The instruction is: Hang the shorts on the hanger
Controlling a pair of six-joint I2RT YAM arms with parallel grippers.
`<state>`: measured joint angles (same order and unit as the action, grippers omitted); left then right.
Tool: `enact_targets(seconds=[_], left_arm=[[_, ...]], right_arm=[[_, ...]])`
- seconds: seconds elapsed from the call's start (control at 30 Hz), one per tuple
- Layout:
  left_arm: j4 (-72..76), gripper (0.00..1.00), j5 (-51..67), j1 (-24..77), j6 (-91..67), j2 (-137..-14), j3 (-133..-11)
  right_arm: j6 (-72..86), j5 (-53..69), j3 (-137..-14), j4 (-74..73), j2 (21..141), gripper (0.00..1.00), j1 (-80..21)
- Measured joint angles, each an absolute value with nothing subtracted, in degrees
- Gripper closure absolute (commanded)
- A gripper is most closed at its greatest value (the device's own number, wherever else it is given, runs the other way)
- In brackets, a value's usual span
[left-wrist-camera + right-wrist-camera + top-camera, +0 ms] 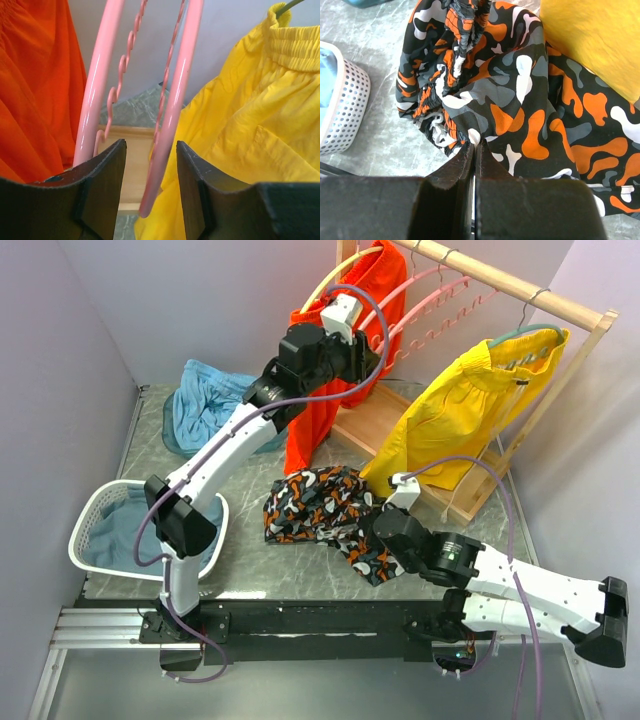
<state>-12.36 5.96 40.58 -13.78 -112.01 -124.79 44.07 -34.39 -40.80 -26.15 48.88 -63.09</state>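
Note:
The camouflage shorts (315, 502) lie crumpled on the table in front of the rack and fill the right wrist view (520, 100). My right gripper (376, 527) (474, 145) is shut, its tips pinching the shorts' edge near the white drawstring. Two pink hangers (425, 295) hang side by side on the wooden rail. My left gripper (366, 358) (150, 155) is open, raised at the rack. The lower end of the right pink hanger (172, 110) sits between its jaws without touching them. The other pink hanger (97, 95) passes just outside the left finger.
Orange shorts (340, 360) on a cream hanger and yellow shorts (470, 400) on a teal hanger flank the pink hangers on the wooden rack (520, 288). A white basket (92, 512) holding blue cloth stands at the front left. A blue garment (205, 400) lies at the back left.

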Motion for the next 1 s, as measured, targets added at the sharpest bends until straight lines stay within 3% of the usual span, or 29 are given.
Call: enact_targets(seconds=[0.13, 0.43, 0.6, 1.0], left_arm=[[-11.8, 0.53, 5.7, 40.8, -12.3, -113.7, -126.4], [-11.3, 0.69, 6.1, 41.0, -10.3, -117.0, -128.5], [-10.1, 0.99, 6.8, 41.3, -9.5, -118.0, -129.5], [-8.6, 0.99, 5.1, 43.2, -6.7, -118.1, -129.7]], right_arm=[[44.0, -34.3, -40.8, -26.1, 48.6, 1.0, -63.1], [43.6, -33.8, -40.8, -25.2, 50.2, 1.0, -63.1], [43.4, -33.8, -40.8, -25.3, 50.2, 1.0, -63.0], [43.2, -34.3, -40.8, -25.9, 50.0, 1.0, -63.0]])
